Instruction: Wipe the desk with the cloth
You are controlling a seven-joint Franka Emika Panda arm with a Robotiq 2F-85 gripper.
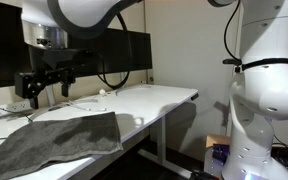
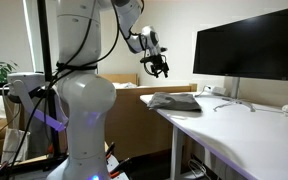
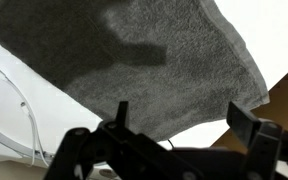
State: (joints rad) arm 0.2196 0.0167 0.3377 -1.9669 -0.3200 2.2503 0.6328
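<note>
The dark grey cloth point(image 1: 59, 140) lies spread flat on the near end of the white desk point(image 1: 159, 100). It also shows in an exterior view point(image 2: 174, 101) and fills most of the wrist view point(image 3: 144, 60). My gripper point(image 1: 36, 95) hangs in the air above the cloth, clear of it. It also shows in an exterior view point(image 2: 159, 70). In the wrist view its two fingers point(image 3: 179, 120) are spread wide apart with nothing between them.
Black monitors point(image 1: 104, 55) stand along the back of the desk, one also in an exterior view point(image 2: 249, 50). A thin black cable point(image 1: 9, 113) and a white power strip point(image 1: 19, 103) lie behind the cloth. A small white object point(image 1: 102, 92) sits by the monitors.
</note>
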